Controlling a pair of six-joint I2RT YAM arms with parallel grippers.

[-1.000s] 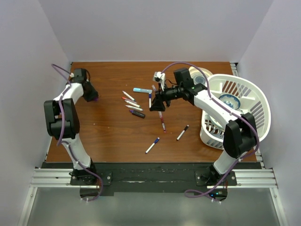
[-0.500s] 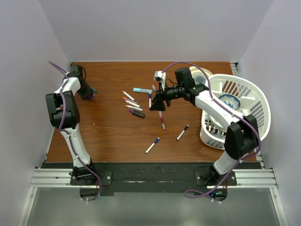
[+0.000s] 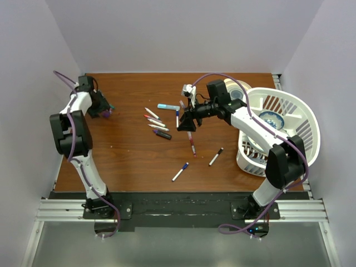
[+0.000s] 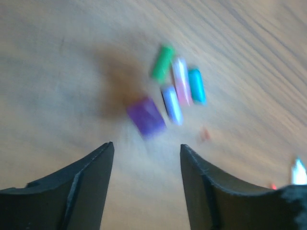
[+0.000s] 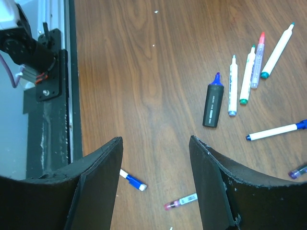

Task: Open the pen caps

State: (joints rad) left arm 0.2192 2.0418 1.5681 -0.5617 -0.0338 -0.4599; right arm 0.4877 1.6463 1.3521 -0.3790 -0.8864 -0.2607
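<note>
I've got my left pincer [image 4: 146, 145] spread wide and empty, elbow bent, wrist tucked into the far-left corner. The loose pen caps [image 4: 181, 87] lie clustered just ahead of its tips. Over on my right pincer [image 5: 156, 139], jaws also spread, empty, arm stretched out above scattered pens [image 5: 232, 86].

White-and-black arms [image 3: 250, 123], purple cables [image 3: 217, 74], seemingly black pincer fingers [image 5: 96, 187].

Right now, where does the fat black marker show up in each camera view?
Top external: the black marker lies left of the table's middle, at the near end of the pen row.
Right wrist: the black marker stands right of centre, blue tip pointing up.
Left wrist: not in it.
Shared landmark: the row of thin white pens beside it in both views.
</note>
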